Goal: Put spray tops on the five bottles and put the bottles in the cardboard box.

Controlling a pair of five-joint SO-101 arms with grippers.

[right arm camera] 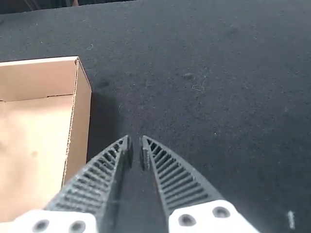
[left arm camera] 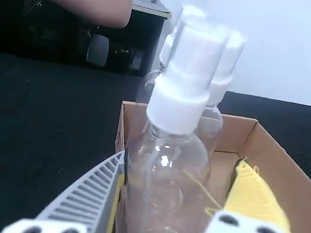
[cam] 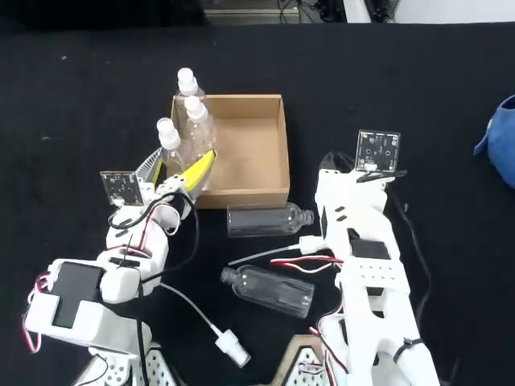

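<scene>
Left claw [cam: 175,162] grips capped bottle [cam: 169,138] at cardboard box [cam: 282,153] left wall; risk: snagging wall, toppling standing bottles [cam: 194,112] on release; right claw [right arm camera: 135,145] nearly closed, empty.

No words, nos. or signs can be read. The cardboard box [cam: 253,157] has plain brown walls, no print. Near the box, the little square boards [cam: 377,150] on the arms have tiny marks, too small to read.
</scene>
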